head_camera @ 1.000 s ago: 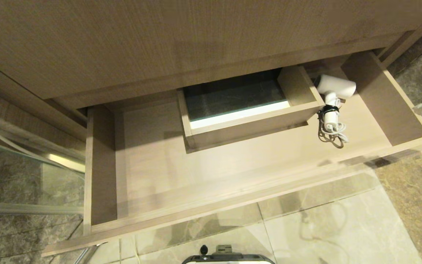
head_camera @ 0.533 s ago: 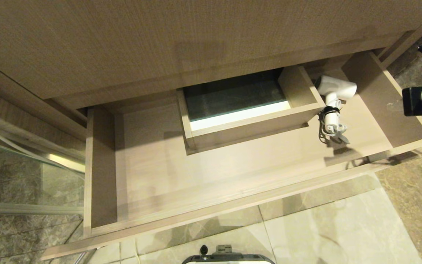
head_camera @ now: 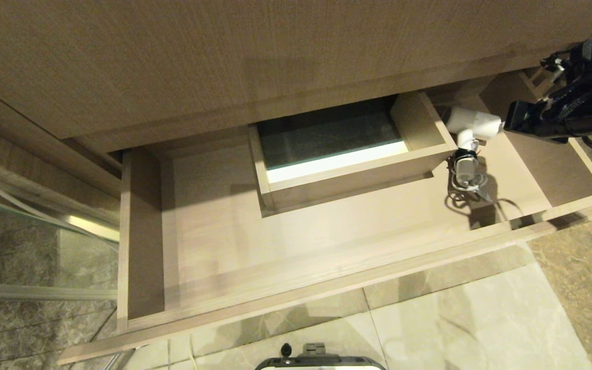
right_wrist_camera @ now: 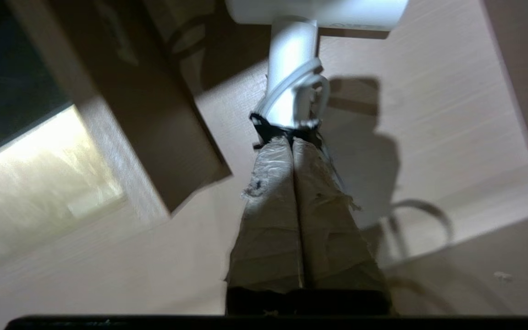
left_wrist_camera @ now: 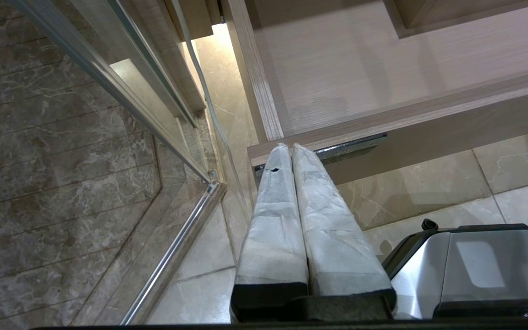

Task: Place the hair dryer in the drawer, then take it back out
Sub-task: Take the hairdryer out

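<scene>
I've got the right gripper (right_wrist_camera: pixel 293 142), jaws pressed together, seemingly above the hair dryer (head_camera: pixel 469 126) handle, lining up retrieval from the drawer (head_camera: pixel 327 288).

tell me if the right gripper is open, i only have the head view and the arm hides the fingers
Observer: No. In the right wrist view, the right gripper has both fingers pressed together and holds nothing.
Operator: where do the tips point
Observer: At the black strap on the handle of the hair dryer, which lies on the floor of the drawer. I can't tell whether they touch it.
Operator: and the left one
Observer: The left gripper is shut too, parked above the floor tiles by the drawer's front left corner.
</scene>
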Robot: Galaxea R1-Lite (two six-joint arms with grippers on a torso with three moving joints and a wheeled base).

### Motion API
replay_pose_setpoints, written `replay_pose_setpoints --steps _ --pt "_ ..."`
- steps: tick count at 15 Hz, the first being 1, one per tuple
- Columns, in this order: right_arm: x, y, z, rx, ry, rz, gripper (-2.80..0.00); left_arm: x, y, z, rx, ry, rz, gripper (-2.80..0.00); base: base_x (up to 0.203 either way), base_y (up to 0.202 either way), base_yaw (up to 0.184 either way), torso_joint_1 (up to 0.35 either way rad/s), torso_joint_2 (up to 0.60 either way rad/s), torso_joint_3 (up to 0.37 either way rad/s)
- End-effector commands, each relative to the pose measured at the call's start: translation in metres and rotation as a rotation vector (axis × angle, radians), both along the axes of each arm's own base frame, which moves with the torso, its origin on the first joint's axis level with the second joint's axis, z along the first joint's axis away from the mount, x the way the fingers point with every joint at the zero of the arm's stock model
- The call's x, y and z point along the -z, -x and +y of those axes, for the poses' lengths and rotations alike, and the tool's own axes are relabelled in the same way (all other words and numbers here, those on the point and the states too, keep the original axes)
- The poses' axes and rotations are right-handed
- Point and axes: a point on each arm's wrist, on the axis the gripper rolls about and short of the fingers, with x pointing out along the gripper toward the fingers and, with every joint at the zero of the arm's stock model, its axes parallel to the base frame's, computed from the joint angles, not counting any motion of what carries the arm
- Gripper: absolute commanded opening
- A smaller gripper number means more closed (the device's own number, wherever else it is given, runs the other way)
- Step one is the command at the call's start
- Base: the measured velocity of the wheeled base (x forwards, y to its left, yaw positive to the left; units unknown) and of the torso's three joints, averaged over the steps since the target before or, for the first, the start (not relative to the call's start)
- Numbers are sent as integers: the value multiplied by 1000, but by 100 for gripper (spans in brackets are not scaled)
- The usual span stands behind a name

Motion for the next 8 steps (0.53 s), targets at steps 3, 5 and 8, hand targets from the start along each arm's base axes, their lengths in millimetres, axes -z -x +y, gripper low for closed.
replay_pose_setpoints --steps 3,5,8 --pt "35 -42 2 18 -3 53 0 0 0 0 0 0 0 -280 0 0 0 0 0 0" --pt "43 -49 2 21 3 52 0 0 0 0 0 0 1 -280 0 0 0 0 0 0" --pt "56 -60 1 26 5 51 0 0 0 0 0 0 1 -280 0 0 0 0 0 0"
